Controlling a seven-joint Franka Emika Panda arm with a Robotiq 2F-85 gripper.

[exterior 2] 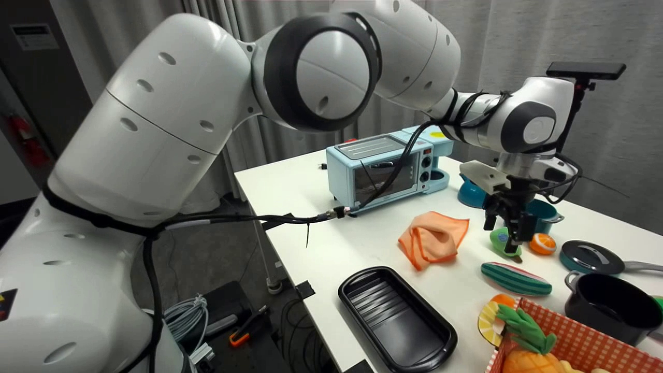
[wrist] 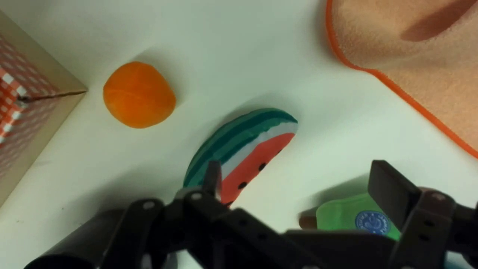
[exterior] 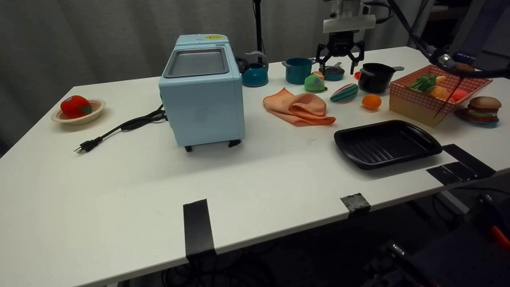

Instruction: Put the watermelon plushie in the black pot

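The watermelon plushie (exterior: 344, 93) lies on the white table, green striped rind showing in both exterior views (exterior 2: 516, 279). In the wrist view the plushie (wrist: 239, 149) shows its red side with dark seeds, its lower end hidden behind a finger. The black pot (exterior: 375, 78) stands upright beside it, between plushie and basket; in an exterior view its dark inside shows above the pot wall (exterior 2: 595, 313). In the wrist view only part of the pot (wrist: 80, 239) shows at lower left. My gripper (exterior: 337, 71) is open and empty above the table, over the plushie and green toy (wrist: 297, 179).
A green toy (exterior 2: 500, 241) lies under the gripper. An orange ball (exterior: 371, 102) and a checkered basket (exterior: 414, 105) of toy food are near the pot. An orange cloth (exterior: 297, 107), a black grill pan (exterior: 386, 143), a teal pot (exterior: 298, 71) and a blue toaster oven (exterior: 205, 107) stand around.
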